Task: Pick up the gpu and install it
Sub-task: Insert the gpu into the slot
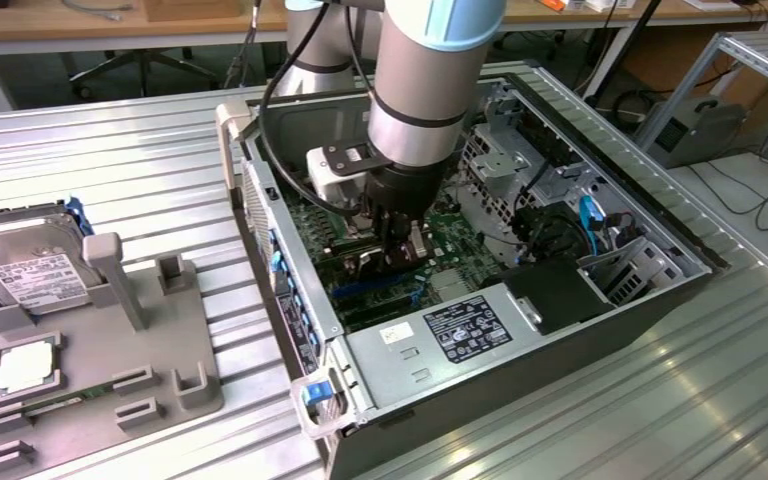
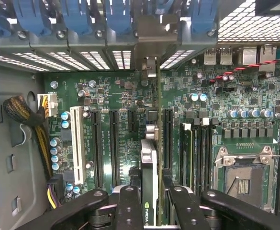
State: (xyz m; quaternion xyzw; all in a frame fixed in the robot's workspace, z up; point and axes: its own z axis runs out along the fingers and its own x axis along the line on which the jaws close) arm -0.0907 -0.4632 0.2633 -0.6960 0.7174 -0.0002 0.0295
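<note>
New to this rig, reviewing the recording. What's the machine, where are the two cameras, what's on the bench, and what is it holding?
The machine is a single robot arm with a gripper at its tip, reaching down into an open desktop computer case that lies on its side on a ribbed metal table.

One picture comes from a camera off to the side that sees the whole bench. The other comes from a camera on the arm's wrist, looking down past the black fingers at the green motherboard.

The gripper is shut on the gpu, a thin card seen edge-on, standing above the motherboard among the long slots.

At the exterior view's left, a grey parts holder stands on the table with a silver hard drive leaning in it and a few smaller parts.
</note>
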